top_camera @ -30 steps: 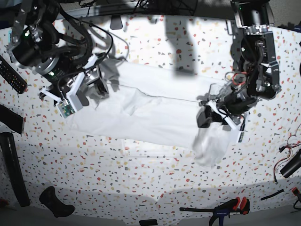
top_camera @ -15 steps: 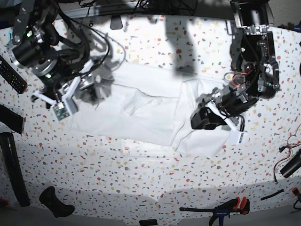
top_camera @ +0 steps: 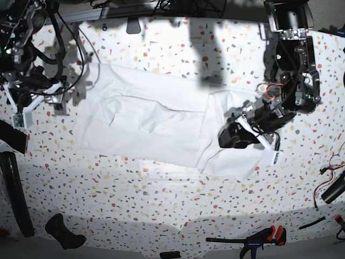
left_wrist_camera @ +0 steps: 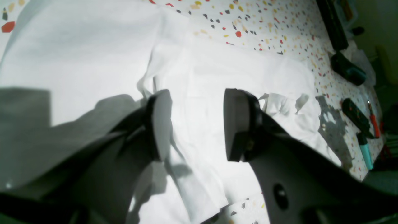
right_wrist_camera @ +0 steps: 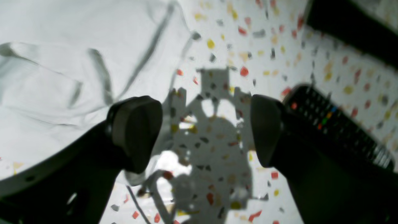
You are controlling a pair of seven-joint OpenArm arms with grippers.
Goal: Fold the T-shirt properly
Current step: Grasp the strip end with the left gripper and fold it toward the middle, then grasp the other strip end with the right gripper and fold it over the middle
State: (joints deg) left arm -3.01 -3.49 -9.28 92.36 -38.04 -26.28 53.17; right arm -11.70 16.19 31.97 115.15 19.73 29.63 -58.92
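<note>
two hands stand released: the left hand (left_wrist_camera: 194,124) over the white t-shirt (top_camera: 156,124) on the speckled desk (top_camera: 161,194), the right hand (right_wrist_camera: 206,133) over bare desk beside the cloth.

Both arms are black metal frames draped in black cables. The left claw (left_wrist_camera: 194,124) has dark, rounded pads; the right claw (right_wrist_camera: 206,133) likewise. Red wiring shows near the left wrist.

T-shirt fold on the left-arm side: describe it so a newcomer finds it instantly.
Find the speckled table, then the white T-shirt spread across its middle. On the base view's right end, under the open left tool, one flap lies doubled over the body: the only part with a raised vertical edge and a second layer.
</note>
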